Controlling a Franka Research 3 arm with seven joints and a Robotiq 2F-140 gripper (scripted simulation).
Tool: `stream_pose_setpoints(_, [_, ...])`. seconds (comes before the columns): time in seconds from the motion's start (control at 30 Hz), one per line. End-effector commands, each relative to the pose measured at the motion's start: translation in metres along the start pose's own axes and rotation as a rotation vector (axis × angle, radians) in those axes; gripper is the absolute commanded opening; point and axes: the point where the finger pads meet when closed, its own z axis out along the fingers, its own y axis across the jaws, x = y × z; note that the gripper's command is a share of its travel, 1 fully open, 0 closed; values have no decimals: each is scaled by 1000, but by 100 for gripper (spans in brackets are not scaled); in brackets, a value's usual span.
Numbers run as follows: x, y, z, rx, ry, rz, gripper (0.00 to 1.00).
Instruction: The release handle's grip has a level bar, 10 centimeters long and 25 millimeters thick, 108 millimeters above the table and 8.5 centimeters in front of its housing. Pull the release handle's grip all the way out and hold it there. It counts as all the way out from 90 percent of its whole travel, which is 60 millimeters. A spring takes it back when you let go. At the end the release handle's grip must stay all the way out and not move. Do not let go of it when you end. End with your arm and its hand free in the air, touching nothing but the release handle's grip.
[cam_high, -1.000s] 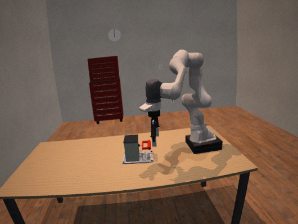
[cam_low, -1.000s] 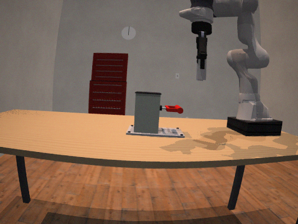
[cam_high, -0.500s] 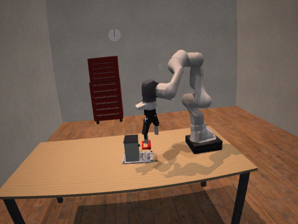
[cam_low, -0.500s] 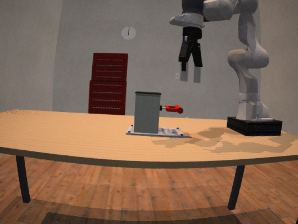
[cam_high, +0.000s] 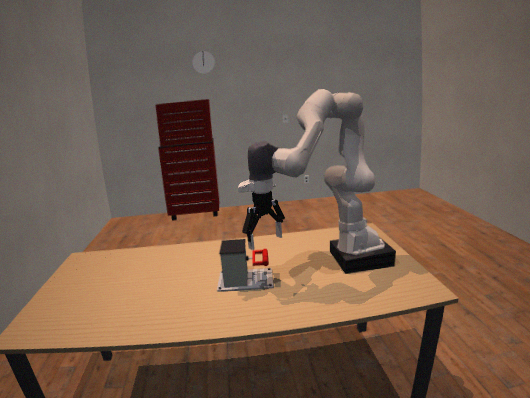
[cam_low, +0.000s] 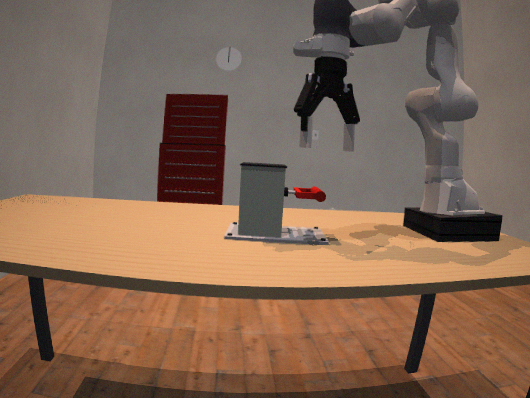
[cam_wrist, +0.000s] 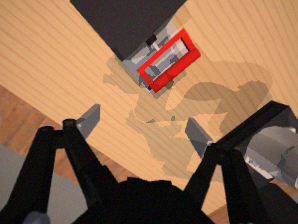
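Note:
The release handle's red grip sticks out on a short rod from a grey housing with a dark top, mounted on a light baseplate on the table. In the exterior view the grip is level, to the right of the housing. My gripper is open and empty. It points down and hangs well above the grip, slightly to its right. In the wrist view the red rectangular grip lies ahead of my open fingers, beside the housing's dark top.
The robot base stands on the table to the right of the housing. A red drawer cabinet stands on the floor behind the table. The table's near edge shows at the left of the wrist view.

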Motion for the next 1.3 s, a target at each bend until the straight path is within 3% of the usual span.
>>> stream_pose_setpoints(0.0, [8,3,1,10,12,159,100])
stream_pose_setpoints(0.57, [59,41,12,12,-2,554,100])
stream_pose_setpoints(0.77, [60,42,13,12,-2,567,100])
stream_pose_setpoints(0.8, [69,50,15,12,-5,641,100])
stream_pose_setpoints(0.97, [75,56,17,12,-8,701,100])
stream_pose_setpoints(1.27, [75,56,17,12,-8,704,100])
